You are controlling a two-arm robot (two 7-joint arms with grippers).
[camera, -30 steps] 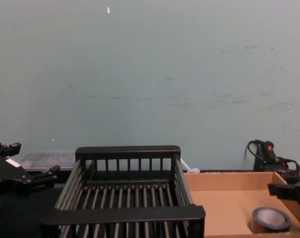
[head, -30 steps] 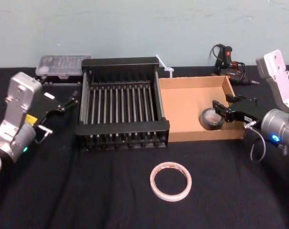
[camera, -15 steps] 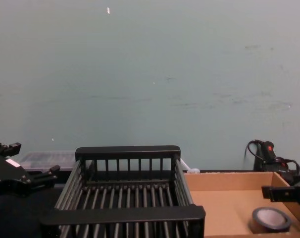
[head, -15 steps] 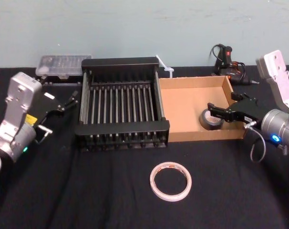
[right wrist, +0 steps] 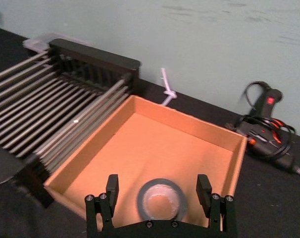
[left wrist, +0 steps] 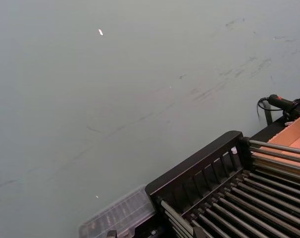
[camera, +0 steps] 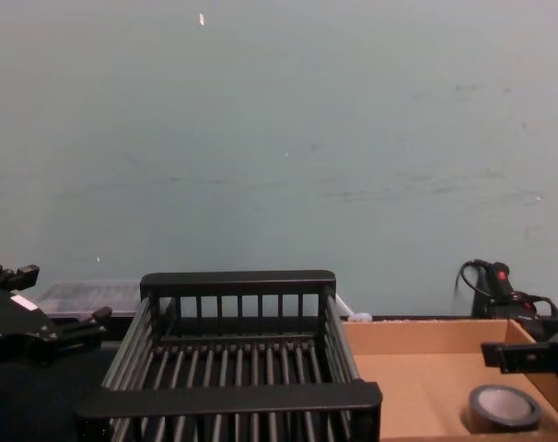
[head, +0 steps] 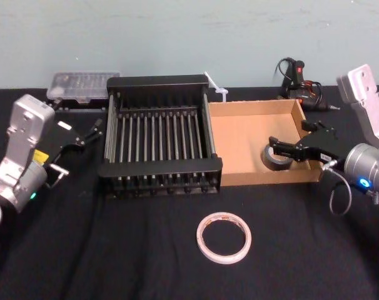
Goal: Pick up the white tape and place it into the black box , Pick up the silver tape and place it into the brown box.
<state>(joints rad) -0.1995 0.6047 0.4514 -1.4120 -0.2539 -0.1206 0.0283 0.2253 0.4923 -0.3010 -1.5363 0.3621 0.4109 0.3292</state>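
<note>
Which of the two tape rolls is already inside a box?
The silver tape: it lies flat in the brown box, near the open right gripper. The white tape lies on the table.

The black box is matt black plastic with smooth bars. Right of it, the brown box is plain matt cardboard, holding the dull grey silver tape. In front, the smooth white tape lies on matt black cloth.
</note>
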